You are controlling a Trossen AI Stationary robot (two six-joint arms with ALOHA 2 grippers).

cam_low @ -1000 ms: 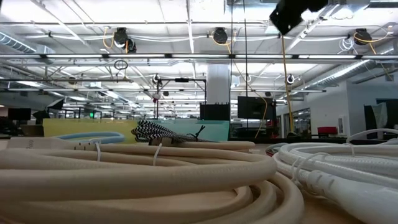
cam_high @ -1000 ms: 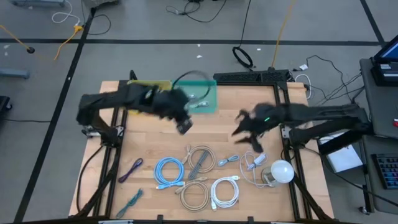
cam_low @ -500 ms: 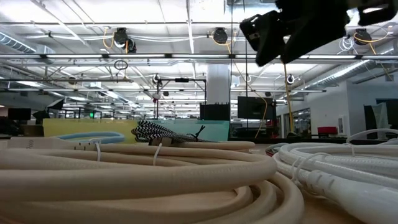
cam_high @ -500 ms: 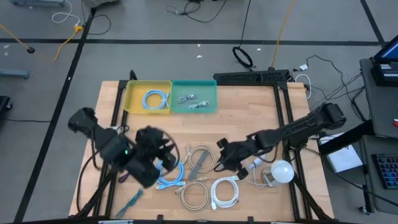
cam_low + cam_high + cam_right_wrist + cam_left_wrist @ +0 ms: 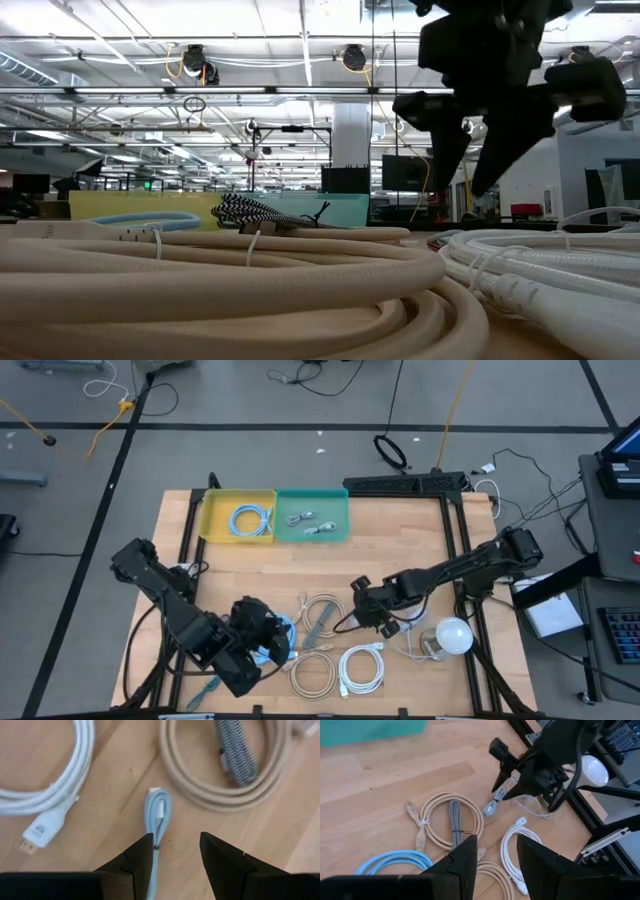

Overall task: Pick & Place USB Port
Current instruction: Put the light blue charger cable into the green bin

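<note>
A small pale grey-blue USB cable (image 5: 157, 820), folded into a short bundle, lies flat on the wooden table between a white cable and a beige coil. My right gripper (image 5: 172, 865) hovers open just above it, one finger on either side of its near end, touching nothing. In the low view the right gripper (image 5: 470, 150) hangs with its fingers pointing down and apart. My left gripper (image 5: 495, 865) is open over the blue cable coil (image 5: 395, 862) near the table's near left. From there the small cable (image 5: 492, 807) shows under the right gripper (image 5: 530, 765).
A beige coil with a braided grey cable (image 5: 452, 817), a white cable (image 5: 520, 845), a second beige coil (image 5: 312, 672) and a white round lamp (image 5: 452, 635) crowd the near half. A yellow tray (image 5: 210, 520) and a green tray (image 5: 340, 525) stand at the far edge.
My left arm has swung from the trays at the far edge across to the near left and now hangs over the blue coil. My right gripper has moved left and toward the near edge, and has come down over the small grey-blue cable. No cable has moved.
</note>
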